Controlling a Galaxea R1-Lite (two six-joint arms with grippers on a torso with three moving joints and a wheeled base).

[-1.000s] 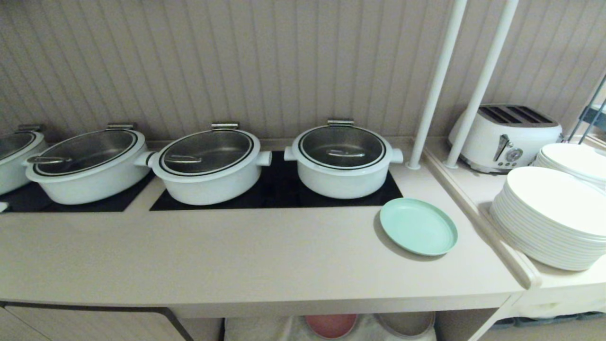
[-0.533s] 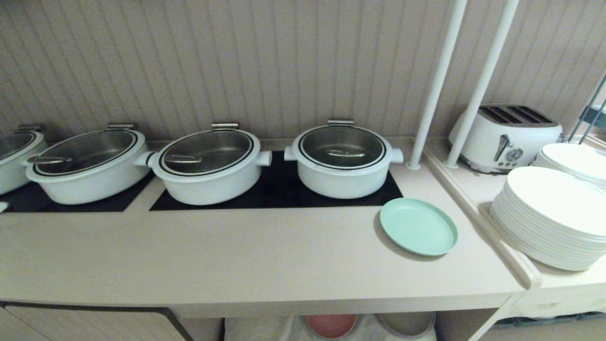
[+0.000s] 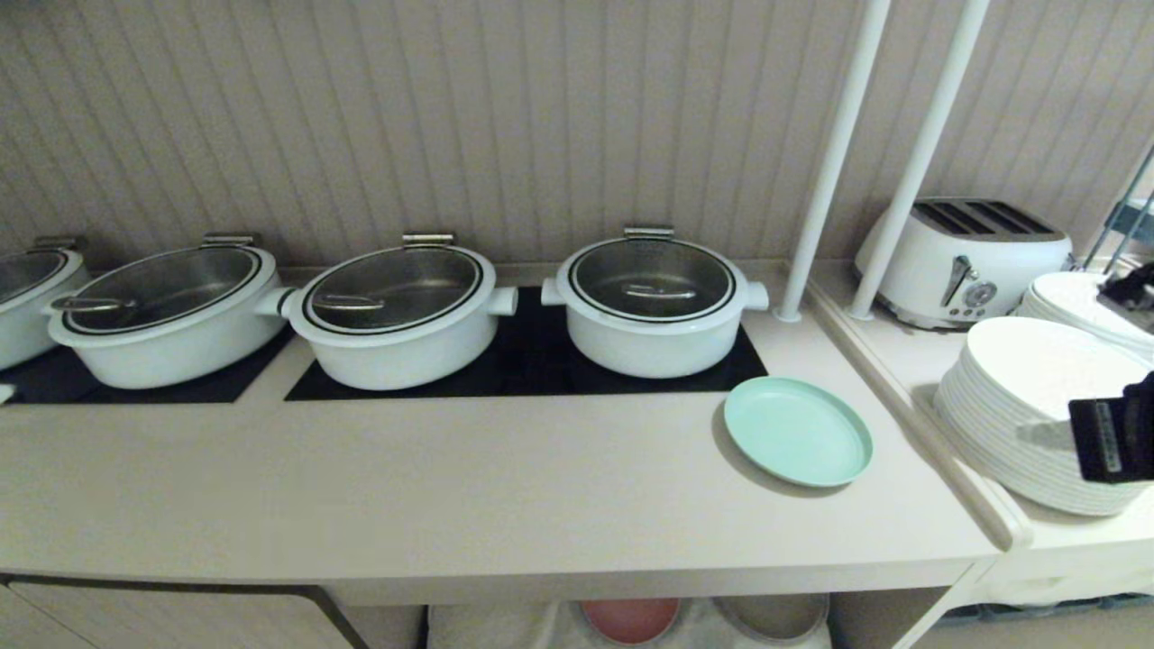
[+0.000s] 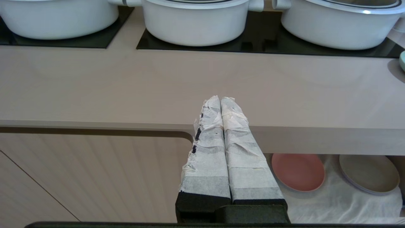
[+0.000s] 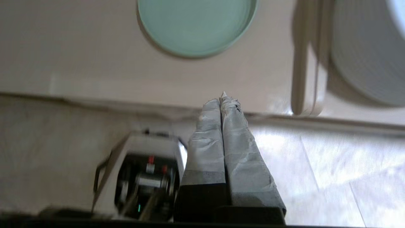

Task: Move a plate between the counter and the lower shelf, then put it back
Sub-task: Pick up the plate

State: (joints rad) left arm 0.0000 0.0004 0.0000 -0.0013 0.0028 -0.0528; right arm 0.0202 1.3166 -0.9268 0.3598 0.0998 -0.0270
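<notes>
The mint-green plate (image 3: 798, 431) lies flat on the counter (image 3: 451, 487) near its right end, in front of the rightmost white pot (image 3: 651, 302). In the right wrist view the plate (image 5: 196, 25) lies beyond my right gripper (image 5: 221, 98). That gripper is shut and empty, and hangs off the counter's front edge, apart from the plate. My right arm (image 3: 1113, 437) shows at the head view's right edge. My left gripper (image 4: 220, 99) is shut and empty, parked low before the counter front. The lower shelf (image 4: 341, 202) is lined with white cloth.
A pink plate (image 4: 297, 172) and a beige plate (image 4: 368, 174) rest on the shelf cloth. Several white pots stand on black cooktop panels (image 3: 532, 361). On the raised ledge (image 3: 920, 415) to the right are stacked white plates (image 3: 1028, 406) and a toaster (image 3: 960, 261).
My right arm has come into the head view at the right edge, in front of the stacked white plates. The plate and pots have not moved.
</notes>
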